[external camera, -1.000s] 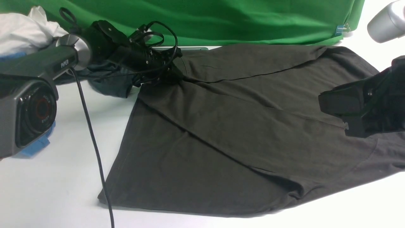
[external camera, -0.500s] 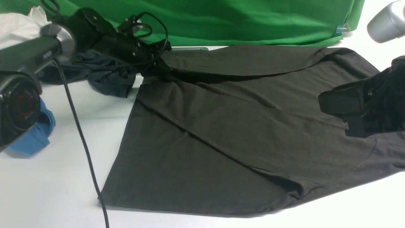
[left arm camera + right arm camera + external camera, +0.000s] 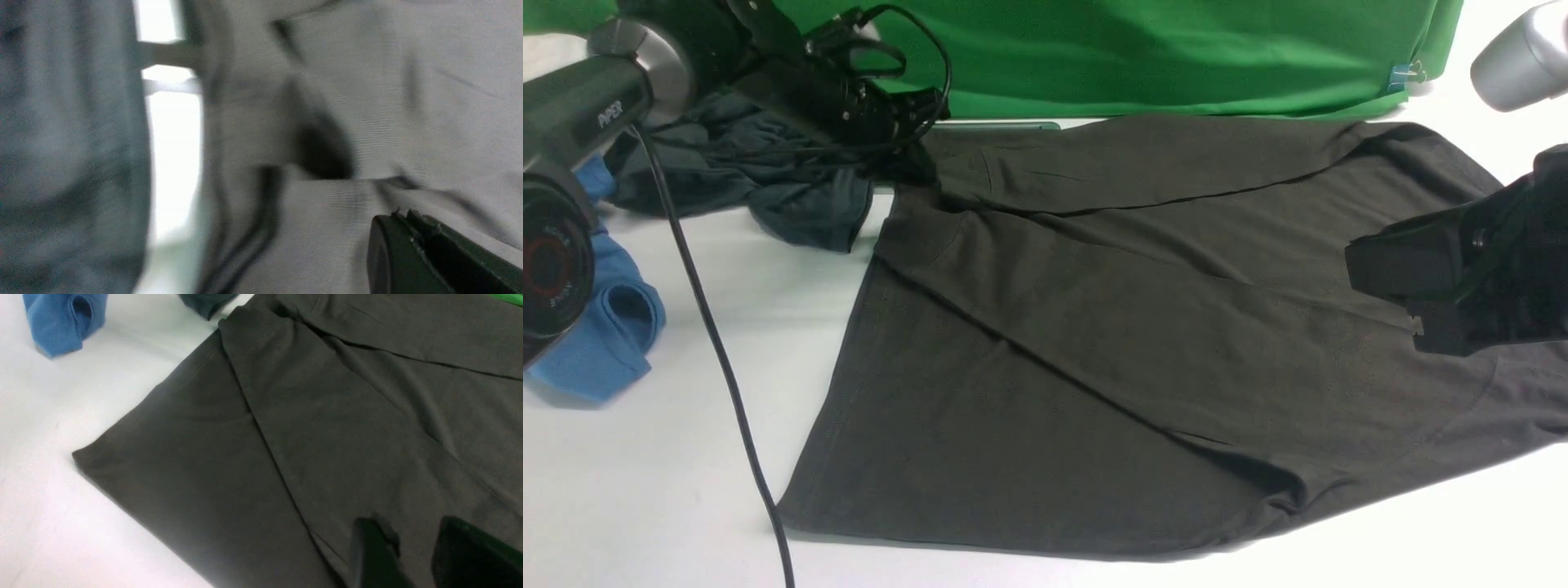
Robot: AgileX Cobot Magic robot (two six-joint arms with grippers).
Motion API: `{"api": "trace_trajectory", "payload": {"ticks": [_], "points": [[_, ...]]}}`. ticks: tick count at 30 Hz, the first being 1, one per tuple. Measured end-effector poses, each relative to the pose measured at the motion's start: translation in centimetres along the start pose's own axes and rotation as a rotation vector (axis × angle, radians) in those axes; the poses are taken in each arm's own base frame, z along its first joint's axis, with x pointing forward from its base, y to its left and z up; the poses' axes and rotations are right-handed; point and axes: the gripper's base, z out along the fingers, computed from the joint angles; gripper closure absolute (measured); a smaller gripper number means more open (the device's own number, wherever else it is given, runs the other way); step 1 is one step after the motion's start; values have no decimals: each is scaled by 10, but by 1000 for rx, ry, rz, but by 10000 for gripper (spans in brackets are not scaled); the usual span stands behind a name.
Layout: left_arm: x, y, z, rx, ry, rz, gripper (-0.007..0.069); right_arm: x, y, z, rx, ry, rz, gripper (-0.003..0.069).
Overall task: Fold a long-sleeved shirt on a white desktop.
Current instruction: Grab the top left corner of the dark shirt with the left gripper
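**Shirt flat, left fingers at its far corner**

Shirt (image 3: 1143,327) lies spread on the table (image 3: 645,490). Left fingers (image 3: 408,253) closed at its far-left corner; view blurred, so a pinch is uncertain. Right fingers (image 3: 372,555) part-open and empty, high above the shirt's right side.

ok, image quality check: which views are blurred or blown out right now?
Front view: sharp, and the long-sleeved shirt shows its creases, though the white desktop washes out at the near right. Left wrist view: heavy motion blur, the shirt reads pale grey and the desktop strip is clipped white. Right wrist view: sharp and evenly lit, with the right gripper only a dark silhouette.
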Motion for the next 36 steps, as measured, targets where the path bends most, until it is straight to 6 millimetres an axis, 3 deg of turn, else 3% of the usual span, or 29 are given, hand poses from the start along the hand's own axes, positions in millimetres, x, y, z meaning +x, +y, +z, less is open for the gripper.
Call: {"api": "trace_trajectory", "payload": {"ticks": [1, 6, 8, 9, 11, 17, 25, 30, 34, 36], "points": [[0, 0, 0, 0, 1, -7, 580, 0, 0, 0, 0, 0, 0, 416], [3, 5, 13, -20, 10, -63, 428, 0, 0, 0, 0, 0, 0, 416], [4, 4, 20, 6, 13, -70, 333, 0, 0, 0, 0, 0, 0, 416], [4, 4, 20, 8, 10, -69, 325, 0, 0, 0, 0, 0, 0, 416], [1, 3, 25, 37, -21, -76, 216, 0, 0, 0, 0, 0, 0, 416], [-4, 2, 34, 98, -98, -91, 95, 0, 0, 0, 0, 0, 0, 416], [1, 1, 49, 169, -61, -122, 169, 0, 0, 0, 0, 0, -4, 416], [1, 2, 49, 172, -66, -129, 301, 0, 0, 0, 0, 0, -9, 416], [0, 2, 49, 169, -78, -119, 477, 0, 0, 0, 0, 0, -10, 416], [0, 2, 49, 169, -80, -112, 517, 0, 0, 0, 0, 0, -10, 416]]}}
